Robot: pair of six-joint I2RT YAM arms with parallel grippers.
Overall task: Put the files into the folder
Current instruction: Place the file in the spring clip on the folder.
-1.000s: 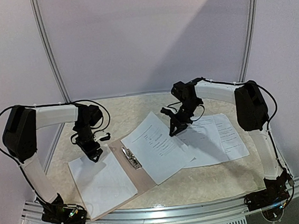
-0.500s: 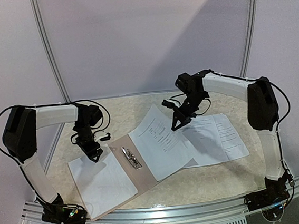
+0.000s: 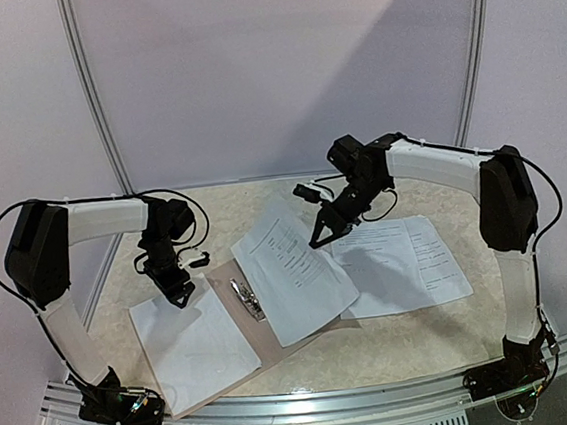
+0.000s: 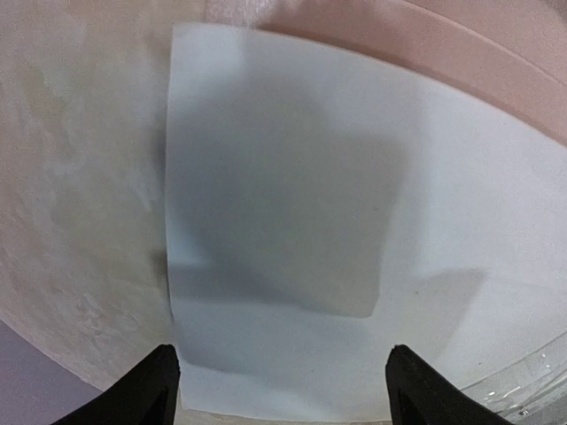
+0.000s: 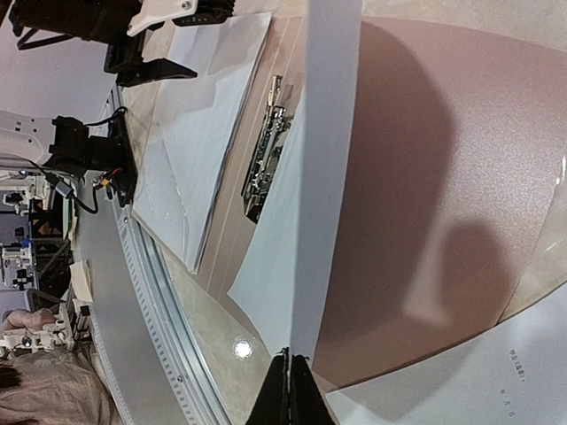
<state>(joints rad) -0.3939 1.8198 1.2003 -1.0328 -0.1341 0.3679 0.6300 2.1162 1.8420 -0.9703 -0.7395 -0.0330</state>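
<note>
Lines of black print cover the printed sheet (image 3: pixel 291 272) and the loose sheets (image 3: pixel 414 260) lying on the table (image 3: pixel 396 337) to its right, but in every view the letters are too small to read. The right wrist view shows only a few faint characters on a loose sheet, at the lower right corner. No brand or label can be made out on either arm.

The open folder (image 3: pixel 257 336) is mostly covered. The blank sheet (image 3: pixel 191 342) lies over its left half and the printed sheet overlaps its right half, leaving a brown strip with the metal clip (image 3: pixel 247 299) between them. In the left wrist view the folder (image 4: pixel 496 62) is cut off at the top right. Only the two dark fingers (image 4: pixel 151 390) show there, at the bottom edge.

The left gripper (image 3: pixel 179 291) points down at the far edge of the blank sheet (image 4: pixel 283 204) with its fingers wide apart. Whether they touch the paper cannot be told. The right gripper (image 3: pixel 318 239) is pinched tight on the right edge of the printed sheet, holding that edge raised off the table. In its own camera the sheet (image 5: pixel 326 177) runs edge-on from the closed fingertips (image 5: pixel 289 390) across the folder (image 5: pixel 443 159), beside the clip (image 5: pixel 266 150).
</note>
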